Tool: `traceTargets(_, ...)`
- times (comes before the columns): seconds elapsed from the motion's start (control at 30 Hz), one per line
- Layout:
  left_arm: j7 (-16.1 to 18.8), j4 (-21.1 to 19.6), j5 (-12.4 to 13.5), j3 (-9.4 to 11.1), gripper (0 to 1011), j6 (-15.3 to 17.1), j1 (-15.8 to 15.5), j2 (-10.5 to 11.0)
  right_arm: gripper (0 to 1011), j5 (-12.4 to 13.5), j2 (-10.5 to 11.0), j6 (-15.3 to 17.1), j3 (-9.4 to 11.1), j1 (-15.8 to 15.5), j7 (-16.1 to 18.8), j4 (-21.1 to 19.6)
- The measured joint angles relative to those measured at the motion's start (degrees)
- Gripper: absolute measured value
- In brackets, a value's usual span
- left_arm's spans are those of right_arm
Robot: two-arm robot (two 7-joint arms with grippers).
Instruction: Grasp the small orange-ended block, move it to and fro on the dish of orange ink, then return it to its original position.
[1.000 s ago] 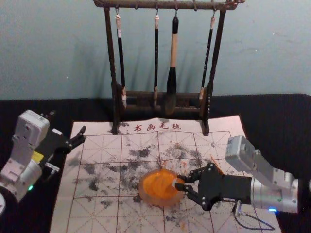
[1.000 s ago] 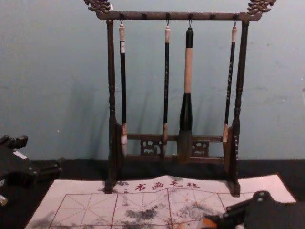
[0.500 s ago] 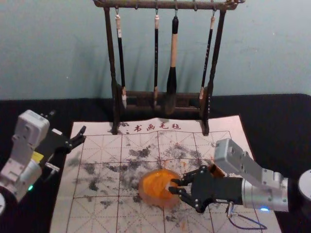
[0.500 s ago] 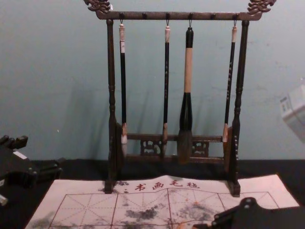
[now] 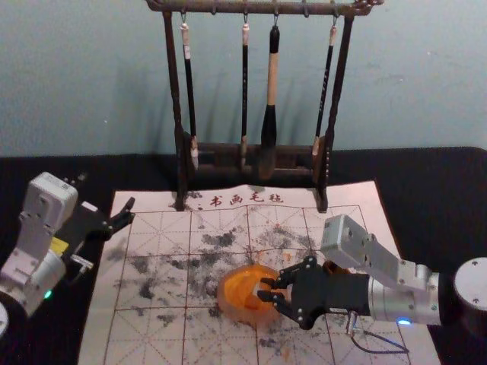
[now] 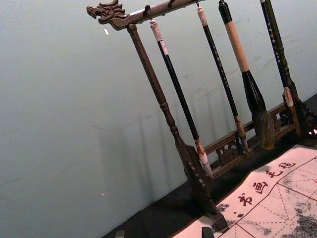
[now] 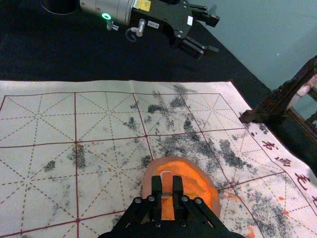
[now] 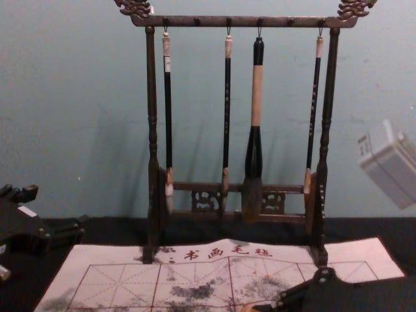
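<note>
Right wrist view has our small block (image 7: 167, 183) upright between the fingertips of the right gripper (image 7: 167, 187), which is closed narrow around it, over the ink dish (image 7: 148, 184). We cannot tell whether its lower end presses into the orange ink (image 7: 192, 183) or just skims it. We judge this to be the rubbing stage, and the likeliest trouble is grip: wet ink creeping up the sides could let the block twist or slide out mid-stroke. If we push too low, drag may carry the dish along the gridded mat (image 7: 49, 198); if we stroke too far, the block or a finger may catch the rim and tip or spill it. Lifting away too quickly could drip orange onto the mat on the way back. Farther out, the left gripper (image 7: 215, 34) is parked above the worktop's left side, fingers spread and holding nothing, and the brush rack (image 5: 331, 137) stands beyond, so neither threatens our short strokes.
</note>
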Motion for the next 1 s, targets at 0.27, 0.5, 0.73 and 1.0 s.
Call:
traceTargets(0.27,0.0,0.0,0.0,0.0,1001,0.0,0.0,0.0,91,-0.8,-0.6,0.4,-0.4,1.0,-0.3,0.9)
traceTargets(0.5,0.0,0.0,0.0,0.0,1001,0.0,0.0,0.0,91,-1.6,-1.3,0.9,-0.5,1.9,-1.0,2.0)
traceTargets(0.73,0.0,0.0,0.0,0.0,1001,0.0,0.0,0.0,91,-2.1,-1.6,1.3,-0.2,2.4,-1.5,2.8)
traceTargets(1.0,0.0,0.0,0.0,0.0,1002,0.0,0.0,0.0,91,-2.3,-1.3,1.8,0.3,2.4,-1.8,2.6)
